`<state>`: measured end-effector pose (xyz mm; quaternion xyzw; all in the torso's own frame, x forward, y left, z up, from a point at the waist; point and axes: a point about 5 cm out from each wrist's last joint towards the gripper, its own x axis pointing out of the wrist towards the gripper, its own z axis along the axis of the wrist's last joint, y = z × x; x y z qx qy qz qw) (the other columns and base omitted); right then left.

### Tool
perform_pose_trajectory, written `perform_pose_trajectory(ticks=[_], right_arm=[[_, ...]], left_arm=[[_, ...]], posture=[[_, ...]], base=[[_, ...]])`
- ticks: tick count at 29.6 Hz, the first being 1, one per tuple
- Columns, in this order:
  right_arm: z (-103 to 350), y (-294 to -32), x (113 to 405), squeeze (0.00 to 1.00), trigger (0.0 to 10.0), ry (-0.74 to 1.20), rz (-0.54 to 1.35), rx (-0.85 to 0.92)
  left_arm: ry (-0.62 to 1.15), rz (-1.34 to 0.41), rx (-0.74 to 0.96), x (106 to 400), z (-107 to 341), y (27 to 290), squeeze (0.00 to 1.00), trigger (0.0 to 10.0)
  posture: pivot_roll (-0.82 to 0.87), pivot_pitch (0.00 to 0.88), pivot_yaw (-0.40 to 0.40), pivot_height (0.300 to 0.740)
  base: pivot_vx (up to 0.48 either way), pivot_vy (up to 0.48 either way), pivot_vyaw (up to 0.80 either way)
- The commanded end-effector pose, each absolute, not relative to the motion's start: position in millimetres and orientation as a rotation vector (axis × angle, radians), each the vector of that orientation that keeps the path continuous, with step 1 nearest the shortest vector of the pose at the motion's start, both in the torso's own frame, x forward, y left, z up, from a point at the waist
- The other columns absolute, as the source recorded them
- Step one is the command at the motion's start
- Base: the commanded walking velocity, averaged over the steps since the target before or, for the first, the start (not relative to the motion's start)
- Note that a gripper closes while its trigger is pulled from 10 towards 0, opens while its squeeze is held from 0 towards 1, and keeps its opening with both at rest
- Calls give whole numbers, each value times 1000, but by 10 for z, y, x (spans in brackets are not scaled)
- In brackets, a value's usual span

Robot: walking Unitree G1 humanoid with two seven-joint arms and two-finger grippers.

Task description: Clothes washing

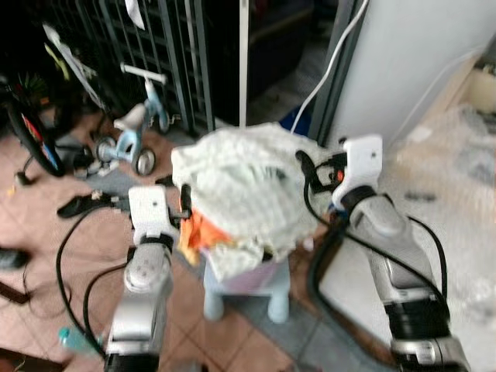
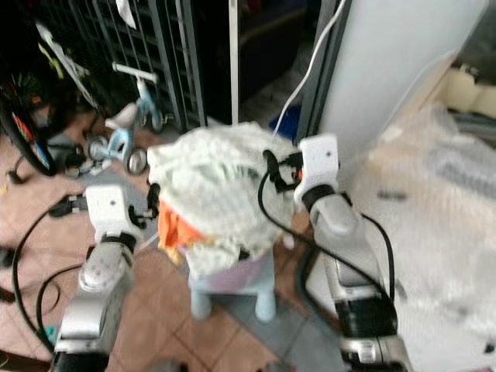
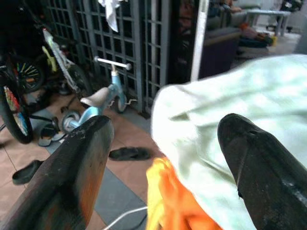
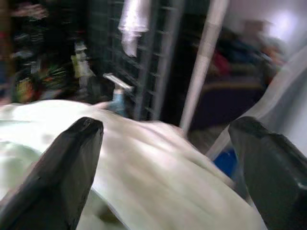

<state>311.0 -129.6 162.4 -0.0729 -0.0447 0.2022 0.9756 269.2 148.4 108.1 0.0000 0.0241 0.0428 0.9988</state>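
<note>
A heap of pale green-and-white checked cloth (image 1: 248,182) with an orange garment (image 1: 203,230) beneath sits at frame centre, piled on a small light-blue plastic stool (image 1: 246,291) on the tiled floor (image 1: 46,240). The left gripper (image 3: 160,158) and right gripper (image 4: 163,158) flank the heap — fingers spread wide on both, holding nothing. A light-blue child's tricycle (image 1: 136,132) stands upper left.

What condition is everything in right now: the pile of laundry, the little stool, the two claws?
Pale green cloth: heaped, draped over the pile.
Orange garment: hanging out beneath it.
Stool: upright, bearing the pile.
Left gripper: open, beside the pile.
Right gripper: open, over the cloth.
Tricycle: standing upright.
</note>
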Motion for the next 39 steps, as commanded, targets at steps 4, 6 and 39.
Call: perform_pose_trajectory(ticks=[4,6,39], right_arm=[[1649,-1062,3085,0,10000,-117,640,-291],[1625,-1058,3086,0,10000,-102,664,-303],[909,-928,3385,0,0,323,426,-58]], left_arm=[[64,110,3,2681,1072,1545,0,10000],[65,112,2,2677,1070,1544,0,10000],[78,113,-1,2633,1081,1524,0,10000]], posture=[[-39,0,-4,740],[-34,0,-8,740],[16,0,-31,740]], base=[[0,0,0],[0,0,0],[0,0,0]])
